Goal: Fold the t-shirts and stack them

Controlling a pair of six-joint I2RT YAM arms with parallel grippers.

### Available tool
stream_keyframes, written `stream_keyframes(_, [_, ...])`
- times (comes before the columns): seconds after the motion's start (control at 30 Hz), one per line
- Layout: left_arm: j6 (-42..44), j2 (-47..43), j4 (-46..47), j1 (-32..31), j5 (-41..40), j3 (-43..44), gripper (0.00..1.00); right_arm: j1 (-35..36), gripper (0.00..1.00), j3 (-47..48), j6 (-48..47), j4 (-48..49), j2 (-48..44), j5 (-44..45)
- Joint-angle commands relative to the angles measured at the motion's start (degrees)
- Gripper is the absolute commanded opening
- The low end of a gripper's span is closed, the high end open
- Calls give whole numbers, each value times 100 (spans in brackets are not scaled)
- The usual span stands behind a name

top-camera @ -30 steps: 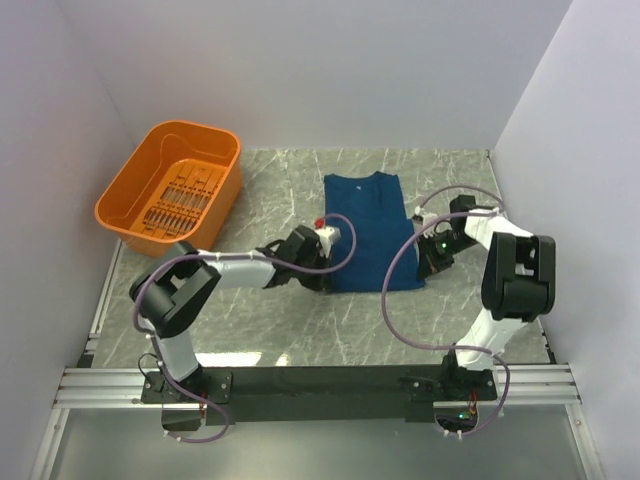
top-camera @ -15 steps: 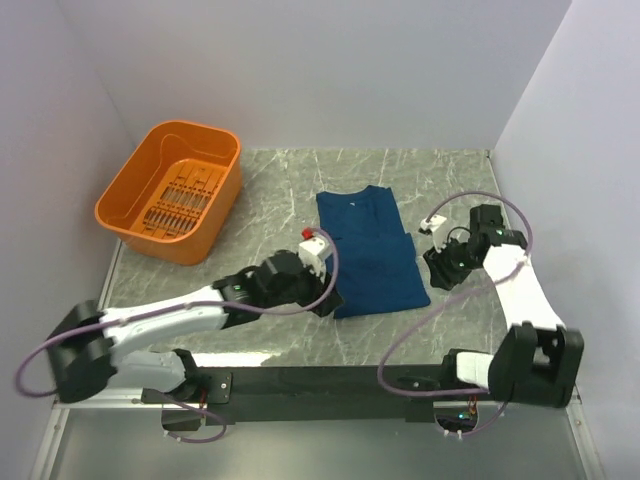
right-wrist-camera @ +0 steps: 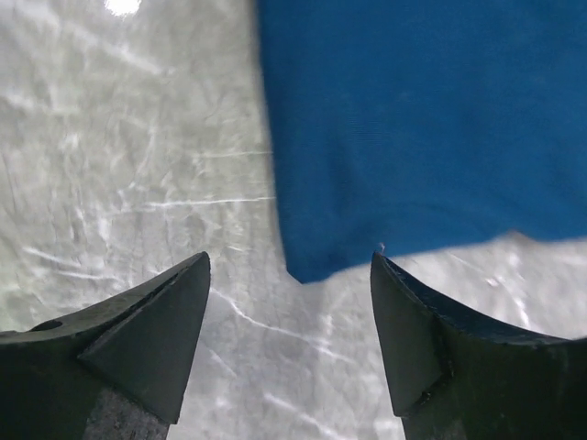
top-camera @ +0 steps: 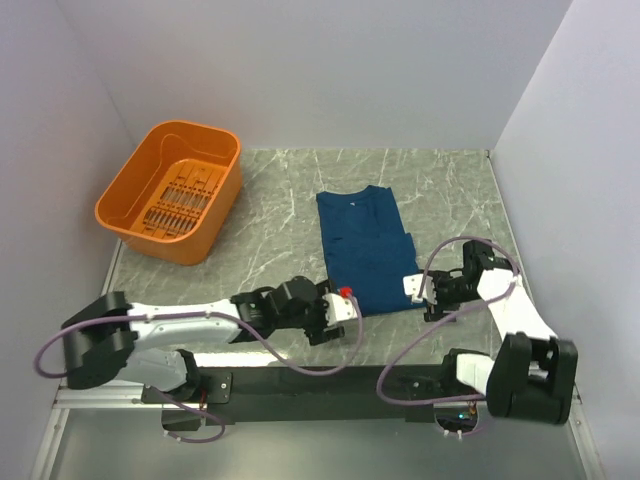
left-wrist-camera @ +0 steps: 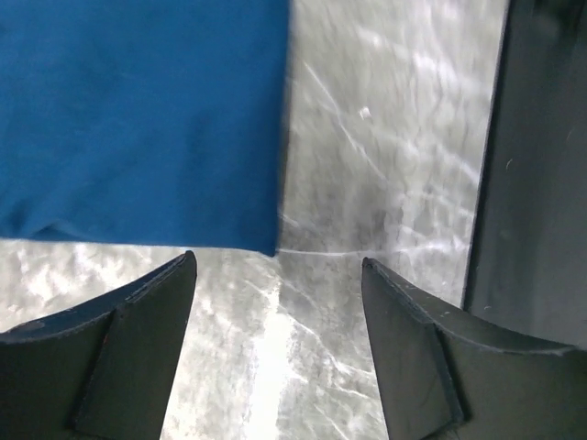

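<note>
Here, the left pincer (left-wrist-camera: 277, 264) is hanging wide apart and gripping nothing, close above the marbled bench (top-camera: 260, 270), with one near corner of the navy t-shirt (top-camera: 362, 255) lying just ahead of its fingertips. The right pincer (right-wrist-camera: 290, 258) is likewise standing wide and empty, the shirt's other near corner lying just beyond its gap, so the garment is resting flat between and beyond both. Far beyond the left pincer and off to its left, the orange basket (top-camera: 150, 238) is sitting.

One t-shirt (top-camera: 365, 250), one basket (top-camera: 160, 240)
</note>
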Motion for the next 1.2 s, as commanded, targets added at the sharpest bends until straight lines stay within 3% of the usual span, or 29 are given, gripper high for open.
stream_keyframes(0.0, [900,462,537,-97,190,58,77,-30,76,109,-1001,13,405,177])
stream_keyframes(0.3, [970,1790,801,-185,216,717,74,49,72,126,-800,462,1038,229])
stream_keyframes(0.53, [891,2397,564,-186,137,1034,65,76,59,266,-527,576,1443,186])
stream_keyframes(0.63, [768,2529,529,-186,-20,1043,56,76,48,310,-440,620,1531,133])
stream_keyframes(0.67, [725,2564,529,-186,-134,1043,49,76,44,319,-422,629,1575,115])
stream_keyframes(0.73, [619,2661,520,-186,-319,1095,40,76,28,346,-352,629,1601,36])
stream_keyframes(0.77, [549,2687,511,-194,-372,1096,31,76,20,354,-342,629,1601,1])
stream_keyframes(0.97, [399,2486,924,-186,-987,771,1,67,5,389,-378,357,1496,-131])
stream_keyframes(1.17, [408,2082,1188,-194,-1190,446,1,58,0,433,-492,-30,1329,-271])
